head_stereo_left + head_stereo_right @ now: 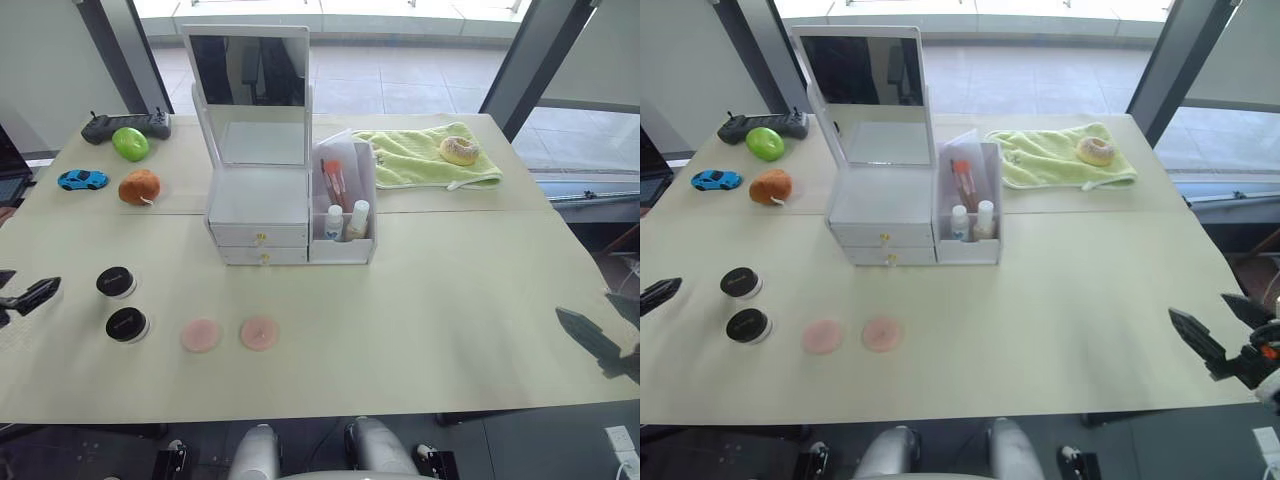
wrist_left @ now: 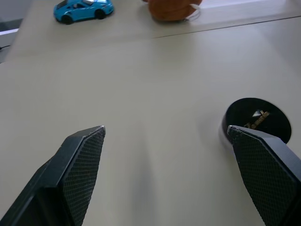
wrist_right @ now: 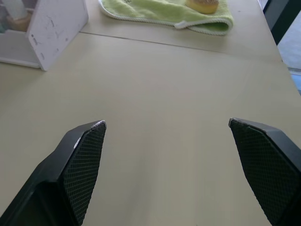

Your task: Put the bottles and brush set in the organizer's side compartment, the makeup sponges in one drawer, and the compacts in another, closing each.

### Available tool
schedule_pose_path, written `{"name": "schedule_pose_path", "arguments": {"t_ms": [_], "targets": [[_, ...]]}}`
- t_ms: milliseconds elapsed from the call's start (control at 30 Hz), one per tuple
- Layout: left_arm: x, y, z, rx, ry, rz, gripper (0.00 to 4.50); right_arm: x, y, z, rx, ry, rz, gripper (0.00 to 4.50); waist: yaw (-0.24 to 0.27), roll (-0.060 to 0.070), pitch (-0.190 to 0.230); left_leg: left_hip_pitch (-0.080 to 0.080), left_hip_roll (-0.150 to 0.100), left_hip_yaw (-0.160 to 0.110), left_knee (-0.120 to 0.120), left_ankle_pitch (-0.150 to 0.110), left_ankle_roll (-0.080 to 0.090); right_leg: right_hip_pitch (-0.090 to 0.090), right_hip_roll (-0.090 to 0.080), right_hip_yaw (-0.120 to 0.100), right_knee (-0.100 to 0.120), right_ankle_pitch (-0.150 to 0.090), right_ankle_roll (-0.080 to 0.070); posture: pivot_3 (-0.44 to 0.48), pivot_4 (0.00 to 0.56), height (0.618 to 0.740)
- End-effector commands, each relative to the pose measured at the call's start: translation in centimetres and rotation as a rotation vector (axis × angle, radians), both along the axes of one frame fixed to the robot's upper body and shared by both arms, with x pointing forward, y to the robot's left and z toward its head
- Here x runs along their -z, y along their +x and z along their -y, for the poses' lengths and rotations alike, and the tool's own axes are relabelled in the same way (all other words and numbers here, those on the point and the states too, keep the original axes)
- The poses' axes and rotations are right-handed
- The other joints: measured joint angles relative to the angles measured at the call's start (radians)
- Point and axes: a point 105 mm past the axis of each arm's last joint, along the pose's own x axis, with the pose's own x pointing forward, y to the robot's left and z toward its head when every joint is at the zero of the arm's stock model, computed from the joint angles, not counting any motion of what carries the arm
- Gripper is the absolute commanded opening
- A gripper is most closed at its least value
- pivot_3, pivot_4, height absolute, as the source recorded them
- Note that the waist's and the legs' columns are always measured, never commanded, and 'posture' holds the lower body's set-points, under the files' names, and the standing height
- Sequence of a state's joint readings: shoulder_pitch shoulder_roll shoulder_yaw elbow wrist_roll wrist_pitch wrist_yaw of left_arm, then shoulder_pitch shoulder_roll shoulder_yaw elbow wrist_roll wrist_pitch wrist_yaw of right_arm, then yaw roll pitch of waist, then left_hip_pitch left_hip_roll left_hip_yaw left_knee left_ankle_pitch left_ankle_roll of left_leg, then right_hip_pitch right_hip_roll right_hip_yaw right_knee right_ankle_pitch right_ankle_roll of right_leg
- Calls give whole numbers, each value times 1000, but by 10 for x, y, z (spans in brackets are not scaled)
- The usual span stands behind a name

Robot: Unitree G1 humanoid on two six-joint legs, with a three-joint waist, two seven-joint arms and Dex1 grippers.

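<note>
We see both bottles (image 1: 346, 222) and brushes (image 1: 333, 184) in the organizer (image 1: 262, 205); our left end effector (image 2: 164, 141) and right end effector (image 3: 167, 136) hang wide, empty, over the worktop (image 1: 450, 290)

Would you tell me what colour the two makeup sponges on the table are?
Pink: both makeup sponges are round and pale pink, clearest in the left eye view.

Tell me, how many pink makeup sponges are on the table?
2. Both lie flat in front of the organizer: one sponge on the left, the other sponge beside it. The closed drawers may hide more.
</note>
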State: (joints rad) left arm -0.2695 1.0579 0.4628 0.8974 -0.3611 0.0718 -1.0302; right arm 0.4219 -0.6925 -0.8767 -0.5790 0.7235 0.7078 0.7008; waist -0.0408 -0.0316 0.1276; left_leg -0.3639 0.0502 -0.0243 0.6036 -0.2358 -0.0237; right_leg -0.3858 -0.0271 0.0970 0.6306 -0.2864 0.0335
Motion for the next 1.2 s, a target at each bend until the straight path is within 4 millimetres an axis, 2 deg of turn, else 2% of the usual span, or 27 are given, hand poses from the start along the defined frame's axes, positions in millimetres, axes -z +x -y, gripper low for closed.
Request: {"name": "schedule_pose_path", "arguments": {"t_ms": [33, 133, 300, 400, 500, 600, 733, 833, 1033, 1200], "targets": [[-10, 15, 43, 170, -18, 31, 4500, -11, 16, -35, -112, -5, 37, 4439, -3, 0, 0, -1, 0, 0, 0, 0, 0, 0, 0, 0, 0, 0, 0, 0, 150, 740], [-6, 20, 100, 353, -57, 16, 4500, -14, 31, -80, -254, 26, 53, 4439, -2, -1, -1, -4, 1, 0, 1, 0, 0, 0, 0, 1, 1, 0, 0, 0, 150, 740], [-7, 4, 189, 571, -129, 29, 4500, -17, 36, -157, -537, 64, 49, 4439, -2, -2, -2, -5, 1, -2, 2, 0, 0, 0, 1, 1, 1, 2, -3, 0, 150, 740], [-6, -9, 231, 558, -200, 105, 4500, -18, 38, -173, -603, 50, 46, 4439, 0, 1, -4, -5, 0, -2, 3, 0, 0, 1, 1, 2, 0, 3, -3, 0, 150, 740], [-4, -14, 258, 449, -227, 192, 4500, -16, 42, -176, -614, 27, 38, 4439, 5, 0, -4, -5, -1, -2, 5, 0, 0, 3, 0, 2, -1, 3, 0, 0, 150, 740], [-3, -15, 271, 331, -228, 262, 4500, -15, 45, -179, -623, 20, 33, 4439, 5, -2, -4, -5, -1, -3, 7, 0, 0, 6, 2, 2, -2, 4, 1, 0, 150, 740], [-5, -9, 287, 153, -112, 380, 4500, -13, 52, -180, -632, 8, 23, 4439, 5, 0, -4, -3, -2, -4, 7, 0, 0, 9, 2, 2, -3, 2, 4, 0, 150, 740], [-6, 2, 299, 82, -104, 424, 4500, -15, 57, -183, -647, 3, 20, 4439, 6, 0, -4, -3, -3, -4, 7, 0, 0, 11, 2, 2, -4, 2, 4, 0, 150, 740], [-4, 20, 323, 73, -145, 452, 4500, -15, 60, -183, -664, -11, 6, 4439, 11, 0, -4, -3, -3, -5, 8, 0, 0, 13, 2, 2, -5, 2, 4, 0, 150, 740], [-1, 27, 320, 10, -145, 460, 4500, -17, 63, -180, -655, -20, 9, 4439, 13, 0, -4, -3, -3, -6, 9, 0, 1, 13, 2, 2, -5, 2, 4, 0, 150, 740]]}}
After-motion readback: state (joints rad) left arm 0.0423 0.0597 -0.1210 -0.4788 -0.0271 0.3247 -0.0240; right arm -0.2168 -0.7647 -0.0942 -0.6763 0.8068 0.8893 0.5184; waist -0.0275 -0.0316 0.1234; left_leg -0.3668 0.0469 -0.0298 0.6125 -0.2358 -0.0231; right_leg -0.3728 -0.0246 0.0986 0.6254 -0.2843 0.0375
